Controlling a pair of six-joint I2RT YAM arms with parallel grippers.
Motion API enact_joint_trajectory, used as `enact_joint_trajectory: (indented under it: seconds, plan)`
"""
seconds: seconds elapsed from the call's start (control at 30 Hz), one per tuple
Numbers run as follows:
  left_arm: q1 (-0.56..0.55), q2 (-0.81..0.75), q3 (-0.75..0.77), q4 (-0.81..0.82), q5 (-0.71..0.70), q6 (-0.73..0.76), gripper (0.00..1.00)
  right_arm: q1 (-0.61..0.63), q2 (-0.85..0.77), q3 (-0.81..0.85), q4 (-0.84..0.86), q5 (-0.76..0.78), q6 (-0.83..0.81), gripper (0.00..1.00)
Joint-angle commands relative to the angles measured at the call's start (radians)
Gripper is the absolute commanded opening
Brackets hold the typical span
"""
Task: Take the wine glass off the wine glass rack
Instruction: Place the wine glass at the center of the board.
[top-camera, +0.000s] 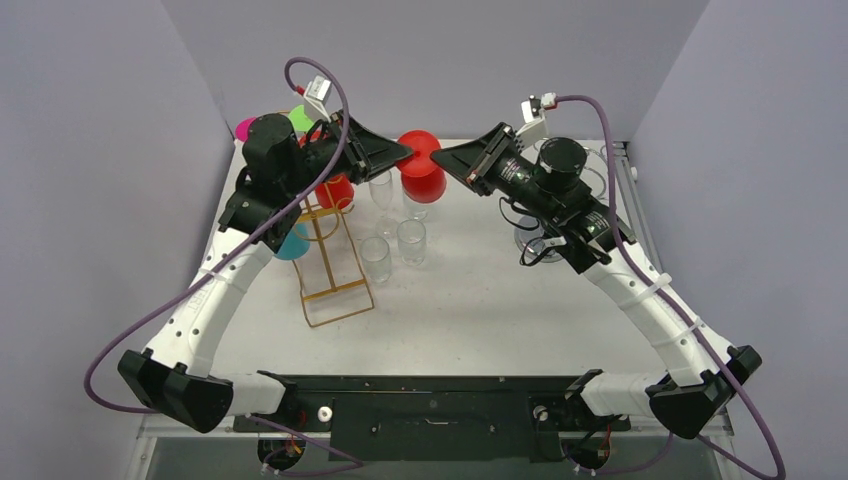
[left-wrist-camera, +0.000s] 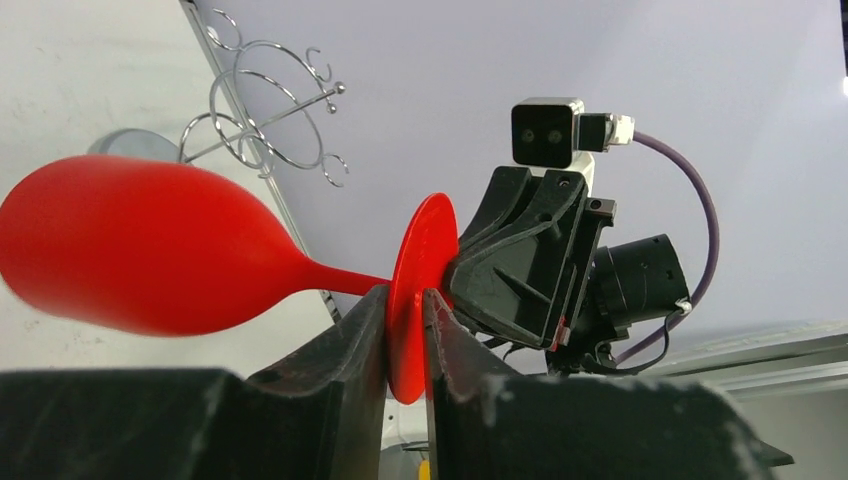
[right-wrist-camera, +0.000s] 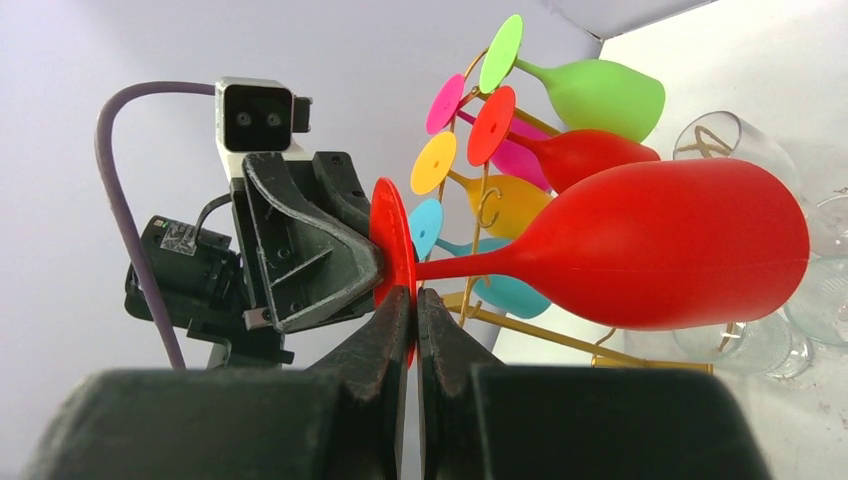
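clamped on opposite edges of the thin round foot of the glossy red wine glass (right-wrist-camera: 660, 245), with the matte black left gripper (left-wrist-camera: 405, 330) pressing both flat faces of the disc and the matte black right gripper (right-wrist-camera: 412, 320) pinched tight on its rim. held upside down in the air by slim stem and smooth teardrop bowl, off and just right of the thin gold wire wine glass rack (top-camera: 330, 270), near clear cylindrical tumblers (top-camera: 410, 240) on the white table (top-camera: 500, 310). hung by its round foot on that rack, among other coloured ones, a lime-green glass (right-wrist-camera: 600, 95).
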Motion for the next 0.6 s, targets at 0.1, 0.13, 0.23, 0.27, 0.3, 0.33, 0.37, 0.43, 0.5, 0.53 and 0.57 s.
enact_joint_trajectory:
  seconds: [0.1,0.13,0.23,0.27,0.3,0.33,0.37,0.43,0.5,0.53,0.57]
  plan:
    - [-0.016,-0.013,-0.002,0.16,0.077,-0.094,0.0,-0.015,-0.011,0.07,0.013,-0.035,-0.05,0.0]
    - [-0.016,-0.013,-0.003,0.176,0.076,-0.12,0.0,-0.017,-0.012,0.07,0.014,-0.038,-0.057,0.04]
    - [-0.015,-0.027,-0.013,0.232,0.055,-0.185,0.0,-0.044,-0.024,0.061,0.018,-0.047,-0.079,0.3]
    - [-0.014,-0.032,-0.018,0.245,0.034,-0.229,0.0,-0.065,-0.03,0.048,0.023,-0.058,-0.087,0.41]
    - [-0.014,-0.043,-0.026,0.27,0.009,-0.25,0.0,-0.078,-0.044,0.037,0.04,-0.066,-0.089,0.46]
    - [-0.013,-0.048,-0.027,0.28,-0.004,-0.291,0.0,-0.107,-0.051,0.014,0.054,-0.088,-0.088,0.53]
    - [-0.012,-0.057,-0.029,0.293,-0.016,-0.308,0.0,-0.121,-0.068,-0.001,0.088,-0.102,-0.084,0.55]
    - [-0.012,-0.07,-0.031,0.306,-0.074,-0.359,0.0,-0.163,-0.095,-0.041,0.137,-0.141,-0.082,0.61]
    - [-0.01,-0.084,-0.041,0.331,-0.115,-0.432,0.0,-0.198,-0.122,-0.083,0.192,-0.181,-0.093,0.65]
    - [-0.01,-0.094,-0.046,0.343,-0.126,-0.452,0.0,-0.215,-0.141,-0.112,0.21,-0.197,-0.1,0.67]
    - [-0.01,-0.099,-0.057,0.37,-0.15,-0.488,0.0,-0.222,-0.148,-0.126,0.233,-0.201,-0.114,0.68]
